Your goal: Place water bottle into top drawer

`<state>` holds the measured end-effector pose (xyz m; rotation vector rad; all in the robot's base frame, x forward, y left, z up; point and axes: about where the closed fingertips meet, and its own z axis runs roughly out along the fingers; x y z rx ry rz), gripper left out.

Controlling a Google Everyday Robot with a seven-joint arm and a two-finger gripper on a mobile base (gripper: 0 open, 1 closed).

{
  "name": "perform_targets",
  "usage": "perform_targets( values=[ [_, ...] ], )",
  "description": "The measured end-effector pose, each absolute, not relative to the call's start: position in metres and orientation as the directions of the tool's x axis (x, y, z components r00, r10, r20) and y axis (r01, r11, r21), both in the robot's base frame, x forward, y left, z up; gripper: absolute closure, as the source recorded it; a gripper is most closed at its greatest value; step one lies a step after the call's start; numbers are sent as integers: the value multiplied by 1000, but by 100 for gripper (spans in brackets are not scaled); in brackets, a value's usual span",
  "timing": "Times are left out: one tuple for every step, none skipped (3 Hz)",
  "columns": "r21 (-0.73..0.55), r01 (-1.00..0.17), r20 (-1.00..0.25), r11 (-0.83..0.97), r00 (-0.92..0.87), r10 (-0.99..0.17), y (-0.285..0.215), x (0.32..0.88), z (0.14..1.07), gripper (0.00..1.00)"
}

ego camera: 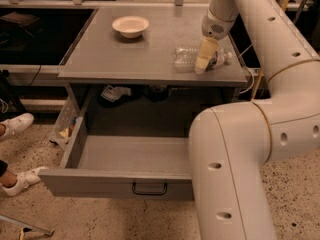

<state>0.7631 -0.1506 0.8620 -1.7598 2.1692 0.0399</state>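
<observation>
Camera view: the water bottle [185, 57] lies on its side on the grey surface [125, 54], near its right front edge. The gripper [201, 67] reaches down right at the bottle's middle; I cannot tell whether it is spread or clamped. Below, the top drawer [100, 182] stands pulled open. A white bowl [130, 25] sits well apart, at the back left.

White bowl [130, 26] sits upright on the grey table top [145, 54], far-left area. Two white sneakers [16, 125] rest on the speckled floor [100, 219], left of the table
</observation>
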Motion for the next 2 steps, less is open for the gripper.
perform_targets(
  values=[
    [-149, -953, -302, 264, -210, -930, -163, 764, 835, 0],
    [-163, -950, -309, 267, -208, -928, -161, 771, 833, 0]
  ],
)
